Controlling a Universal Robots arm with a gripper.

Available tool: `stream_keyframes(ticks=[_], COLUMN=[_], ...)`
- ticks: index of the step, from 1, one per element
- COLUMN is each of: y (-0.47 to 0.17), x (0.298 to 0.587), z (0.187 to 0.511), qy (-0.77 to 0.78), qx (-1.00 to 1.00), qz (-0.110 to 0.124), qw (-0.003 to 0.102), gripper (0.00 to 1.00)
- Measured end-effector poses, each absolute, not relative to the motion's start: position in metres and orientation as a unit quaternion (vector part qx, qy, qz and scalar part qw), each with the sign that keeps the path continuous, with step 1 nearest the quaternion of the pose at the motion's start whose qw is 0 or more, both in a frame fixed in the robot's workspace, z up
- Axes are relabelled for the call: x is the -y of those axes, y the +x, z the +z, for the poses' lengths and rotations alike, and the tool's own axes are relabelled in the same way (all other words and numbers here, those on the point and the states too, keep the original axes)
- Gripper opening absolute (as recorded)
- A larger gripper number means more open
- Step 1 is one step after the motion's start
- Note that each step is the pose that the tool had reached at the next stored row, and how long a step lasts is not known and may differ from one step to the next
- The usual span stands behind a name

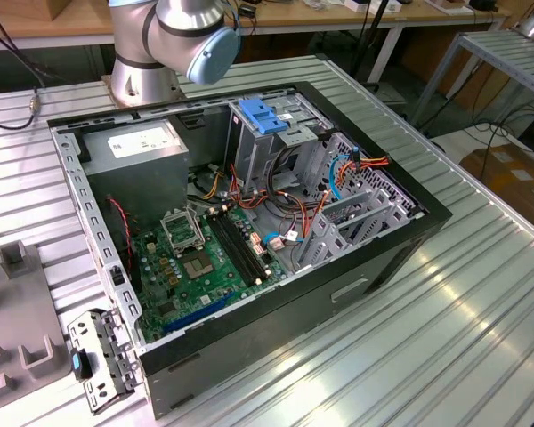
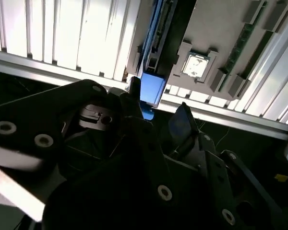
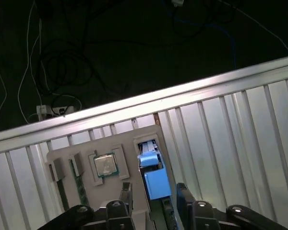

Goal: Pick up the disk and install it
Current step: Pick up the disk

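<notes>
gripper (image 3: pixel 153 188) fingers (image 3: pixel 182 194) partly open above the disk (image 3: pixel 150 160); holding nothing

This looks like a robot lab or workshop. A robot arm (image 1: pixel 147 76) stands on a long metal worktop (image 1: pixel 481 338) with ridges. An open computer case (image 1: pixel 276 334) lies on it, with its green board (image 1: pixel 196 258) and wires showing. More tables (image 1: pixel 338 22) stand behind. Cables (image 3: pixel 57 67) trail over the dark floor (image 3: pixel 134 48) — and a brown box (image 1: pixel 512 178) sits down there too.
</notes>
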State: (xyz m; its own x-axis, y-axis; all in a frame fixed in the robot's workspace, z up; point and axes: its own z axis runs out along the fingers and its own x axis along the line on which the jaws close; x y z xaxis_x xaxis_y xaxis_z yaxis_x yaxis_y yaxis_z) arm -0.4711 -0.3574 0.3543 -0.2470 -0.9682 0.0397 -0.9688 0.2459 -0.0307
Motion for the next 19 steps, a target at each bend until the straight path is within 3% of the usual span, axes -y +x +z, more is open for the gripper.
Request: stream_keyframes(ticks=[1, 2, 19], y=[-0.471, -0.471, -0.474], x=[0.357, 0.357, 0.357], z=[0.351, 0.345, 0.314], qy=[0.616, 0.621, 0.676], qx=[0.787, 0.783, 0.736], qz=[0.024, 0.024, 0.021], qw=[0.006, 0.006, 0.001], gripper=[0.53, 0.66, 0.66])
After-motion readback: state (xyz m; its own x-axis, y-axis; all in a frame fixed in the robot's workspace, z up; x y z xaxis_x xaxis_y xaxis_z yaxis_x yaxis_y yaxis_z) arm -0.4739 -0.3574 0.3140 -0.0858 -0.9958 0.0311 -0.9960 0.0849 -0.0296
